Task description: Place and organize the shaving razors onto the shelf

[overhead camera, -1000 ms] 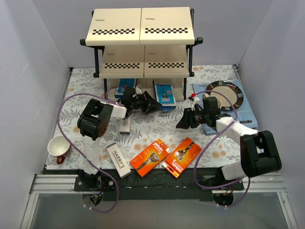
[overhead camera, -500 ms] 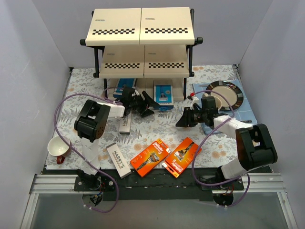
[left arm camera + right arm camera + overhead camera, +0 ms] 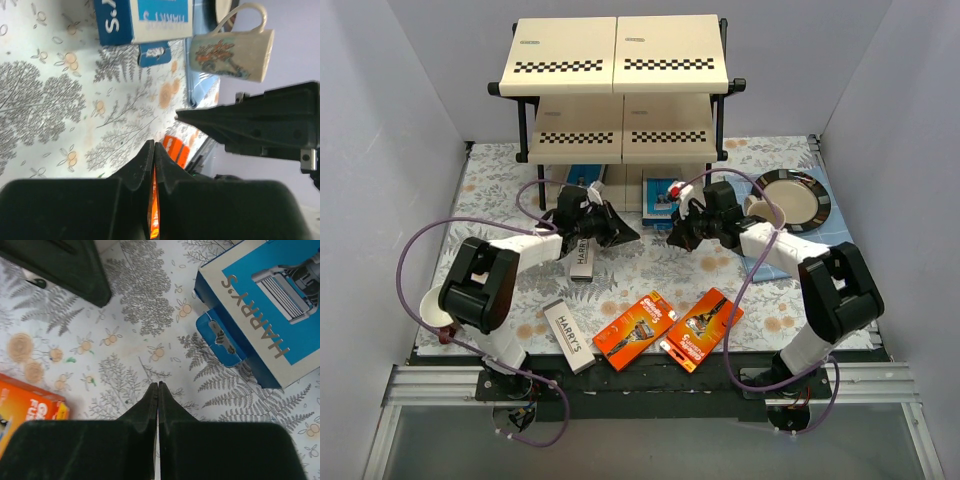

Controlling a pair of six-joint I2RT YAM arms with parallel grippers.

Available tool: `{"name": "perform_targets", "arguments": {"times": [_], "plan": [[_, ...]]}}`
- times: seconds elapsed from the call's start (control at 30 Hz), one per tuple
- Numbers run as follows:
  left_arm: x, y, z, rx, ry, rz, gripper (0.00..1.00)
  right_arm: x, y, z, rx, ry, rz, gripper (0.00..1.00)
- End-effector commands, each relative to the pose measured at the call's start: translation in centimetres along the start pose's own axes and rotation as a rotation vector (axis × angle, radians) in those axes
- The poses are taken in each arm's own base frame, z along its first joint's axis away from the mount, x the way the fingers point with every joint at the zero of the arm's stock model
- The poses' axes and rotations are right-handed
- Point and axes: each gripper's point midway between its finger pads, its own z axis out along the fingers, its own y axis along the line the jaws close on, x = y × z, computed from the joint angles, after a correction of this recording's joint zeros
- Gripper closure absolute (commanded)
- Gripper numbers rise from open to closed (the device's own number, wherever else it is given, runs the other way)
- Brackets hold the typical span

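Observation:
The shelf (image 3: 615,70) stands at the back of the table. Two blue-and-white razor boxes (image 3: 663,190) (image 3: 584,175) sit at its foot, under the middle board. One white HARRY'S box (image 3: 582,262) lies beneath my left arm and another (image 3: 569,335) near the front edge. Two orange razor cards (image 3: 636,330) (image 3: 699,328) lie at the front. My left gripper (image 3: 632,238) (image 3: 154,145) is shut and holds nothing. My right gripper (image 3: 674,240) (image 3: 158,385) is shut and empty too, above the cloth beside a blue box (image 3: 265,315). Their tips face each other, a little apart.
A beige mug (image 3: 757,207) (image 3: 232,45) stands by a dark-rimmed plate (image 3: 798,192) on a blue mat at the right. A red-and-white cup (image 3: 438,308) sits at the left edge. Purple cables loop over both arms.
Both grippers have shut. The right gripper has swung left towards the centre, in front of the shelf. The left arm's elbow has moved toward the front and to the left.

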Motion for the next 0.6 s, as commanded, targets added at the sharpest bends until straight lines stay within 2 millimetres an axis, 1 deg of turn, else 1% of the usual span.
{"name": "perform_targets", "arguments": {"times": [0.0, 0.03, 0.07, 0.1, 0.13, 0.17, 0.2, 0.23, 0.27, 0.3, 0.33, 0.37, 0.4, 0.43, 0.47, 0.53, 0.57], "plan": [[0.7, 0.3, -2.1, -0.038, -0.005, 0.128, 1.0, 0.4, -3.3, 1.4, 0.164, 0.079, -0.176, 0.99], [0.5, 0.3, -2.6, -0.052, -0.029, 0.137, 1.0, 0.1, -4.2, 1.6, 0.217, 0.085, -0.198, 0.99], [0.3, 0.5, -2.8, -0.071, -0.046, 0.13, 1.0, -0.7, -4.2, 2.0, 0.233, 0.075, -0.226, 0.99], [0.1, 0.7, -3.1, -0.081, -0.062, 0.128, 1.0, -0.7, -4.6, 2.3, 0.253, 0.078, -0.259, 0.99], [-0.1, 0.7, -3.4, -0.079, -0.072, 0.13, 1.0, -1.0, -5.4, 2.3, 0.308, 0.078, -0.275, 0.99], [-0.2, 0.7, -3.6, -0.079, -0.077, 0.135, 1.0, -1.8, -5.4, 2.8, 0.326, 0.06, -0.301, 0.99], [-0.4, 0.8, -3.8, -0.081, -0.082, 0.135, 1.0, -2.1, -5.8, 3.0, 0.344, 0.059, -0.313, 0.99], [-0.8, 1.0, -4.2, -0.086, -0.098, 0.133, 1.0, -2.4, -6.4, 3.0, 0.381, 0.063, -0.325, 0.99], [-1.0, 1.2, -4.5, -0.089, -0.108, 0.128, 1.0, -2.9, -6.8, 3.5, 0.393, 0.059, -0.335, 0.99], [-1.2, 1.3, -4.7, -0.09, -0.115, 0.12, 1.0, -3.1, -7.2, 3.6, 0.407, 0.058, -0.339, 0.99], [-1.7, 1.7, -5.1, -0.096, -0.133, 0.111, 1.0, -3.3, -7.4, 3.9, 0.411, 0.06, -0.353, 0.99], [-1.8, 1.8, -5.4, -0.097, -0.142, 0.105, 1.0, -2.9, -7.7, 4.4, 0.408, 0.074, -0.358, 0.99], [-1.9, 2.1, -5.8, -0.1, -0.151, 0.094, 1.0, -3.5, -7.9, 4.7, 0.41, 0.066, -0.367, 0.99], [-2.3, 2.4, -6.2, -0.104, -0.165, 0.08, 1.0, -3.6, -8.6, 4.6, 0.443, 0.073, -0.371, 0.99], [-2.3, 2.7, -6.5, -0.11, -0.174, 0.073, 1.0, -3.2, -8.9, 5.0, 0.446, 0.086, -0.373, 0.99], [-2.8, 3.1, -7.1, -0.12, -0.192, 0.056, 1.0, -3.7, -9.3, 5.3, 0.461, 0.079, -0.381, 0.99], [-2.9, 3.3, -7.3, -0.124, -0.195, 0.05, 1.0, -3.4, -9.6, 5.7, 0.462, 0.087, -0.38, 0.99]]}}
